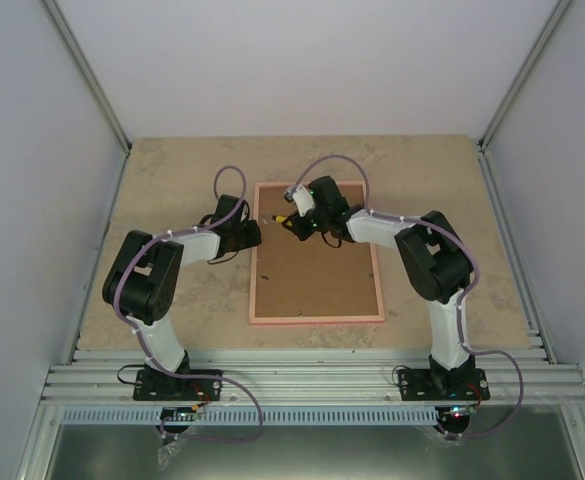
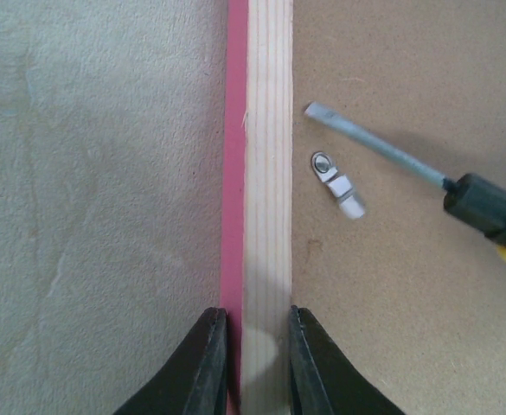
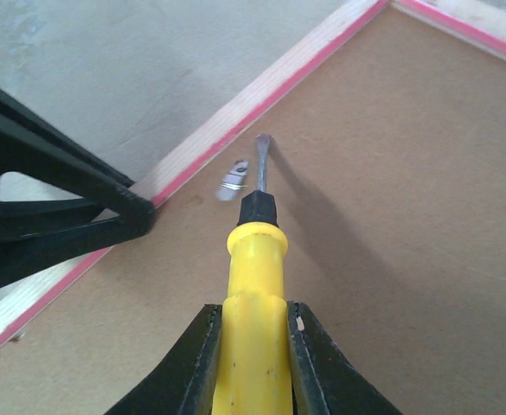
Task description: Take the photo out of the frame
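The table [image 1: 432, 200] is flat and sandy-colored, like stone. White walls [image 1: 302, 60] stand on the left, right and far sides. Gray metal rails [image 1: 312, 375] run along the near edge, where the arms are fixed.

The frame [image 1: 317, 285] lies flat in the middle of the table with its brown back up. A thin pink edge shows all around it. Bare table shows on every side of the frame, with more to the left and right.

The left gripper [image 2: 258, 322] squeezes the frame's left wooden bar, one finger on each side. The right gripper [image 3: 254, 318] grips a yellow screwdriver [image 3: 253, 259]. The screwdriver's tip is just beside a small metal clip [image 2: 335, 183] on the brown back, near the left bar.
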### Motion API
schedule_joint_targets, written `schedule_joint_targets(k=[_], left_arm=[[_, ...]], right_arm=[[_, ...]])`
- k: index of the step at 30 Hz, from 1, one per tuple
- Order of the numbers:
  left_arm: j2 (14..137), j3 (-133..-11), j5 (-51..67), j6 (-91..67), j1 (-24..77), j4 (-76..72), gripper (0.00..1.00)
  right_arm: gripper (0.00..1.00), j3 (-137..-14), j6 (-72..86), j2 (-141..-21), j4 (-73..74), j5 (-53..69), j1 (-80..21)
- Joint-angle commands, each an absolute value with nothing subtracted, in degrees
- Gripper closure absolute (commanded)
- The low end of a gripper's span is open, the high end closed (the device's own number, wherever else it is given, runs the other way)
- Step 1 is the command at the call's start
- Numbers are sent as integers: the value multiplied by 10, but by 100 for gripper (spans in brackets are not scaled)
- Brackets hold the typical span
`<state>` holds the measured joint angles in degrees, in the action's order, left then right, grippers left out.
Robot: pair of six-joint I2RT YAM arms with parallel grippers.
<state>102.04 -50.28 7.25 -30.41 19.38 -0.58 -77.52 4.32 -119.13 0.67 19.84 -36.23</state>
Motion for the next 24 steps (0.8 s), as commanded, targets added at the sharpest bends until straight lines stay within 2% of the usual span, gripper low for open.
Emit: schedule_joint_targets(k=[1, 24], left_arm=[[1034, -488, 100, -310, 194, 43, 92], [1038, -489, 100, -311, 194, 44, 91]], right_arm=[[99, -757, 62, -1171, -32, 152, -359], [100, -744, 47, -1149, -5, 211, -374]])
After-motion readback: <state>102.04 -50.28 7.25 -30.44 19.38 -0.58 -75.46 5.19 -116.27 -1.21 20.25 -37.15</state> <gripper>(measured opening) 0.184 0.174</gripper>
